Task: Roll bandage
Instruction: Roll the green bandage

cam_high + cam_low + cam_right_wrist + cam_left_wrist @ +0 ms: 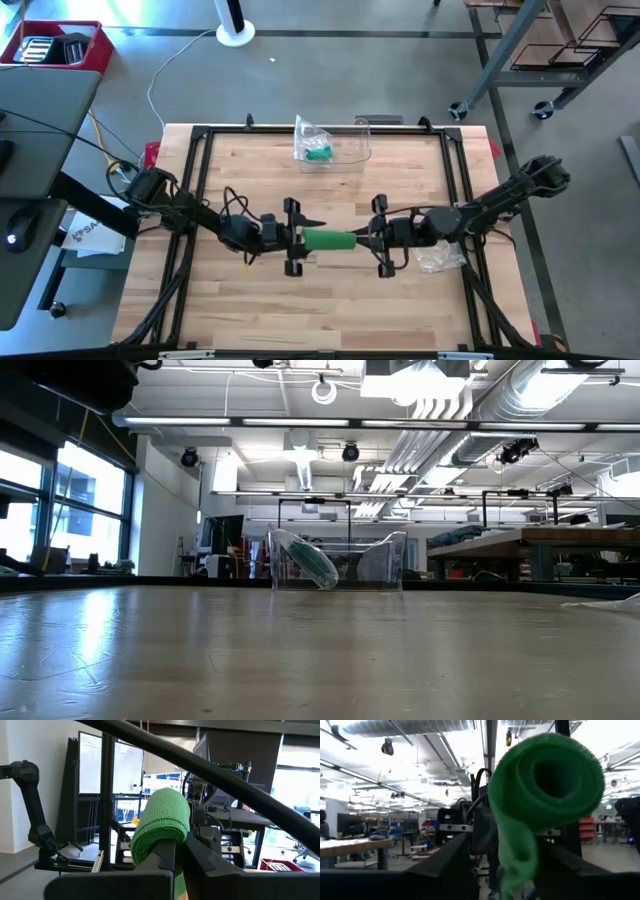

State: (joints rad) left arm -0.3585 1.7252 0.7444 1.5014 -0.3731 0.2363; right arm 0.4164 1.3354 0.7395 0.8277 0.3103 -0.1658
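A green bandage (pixel 328 240), rolled into a tube, hangs level above the middle of the wooden table between my two grippers. My left gripper (pixel 297 238) is at its left end and my right gripper (pixel 378 240) at its right end. The left wrist view looks at the roll (pixel 545 775) end-on. It shows a hollow core and a loose tail (pixel 517 855) hanging down between my fingers. In the right wrist view the roll (pixel 162 822) sits over my shut fingertips. The low view shows neither gripper. My left gripper comes level from the table's left. Its fingers (pixel 560 865) stand on either side of the roll's left end, with the underside and hanging tail (pixel 520 840) filling the gap between them. The roll is clear of the table. The exact touching spot is hidden. My right gripper comes level from the table's right with its two fingers (pixel 172 857) together. The roll's right end (pixel 155 842) wraps over the fingertips and hides them. I cannot tell whether they pinch a layer or sit inside the core. The roll lies along the fingers, lifted clear.
A clear plastic box (pixel 340 140) stands at the far middle of the table and holds a bagged green bandage (pixel 318 152). It also shows in the low view (pixel 338 560). An empty plastic wrapper (pixel 440 262) lies under the right arm. Black frame rails (pixel 200 140) border the table.
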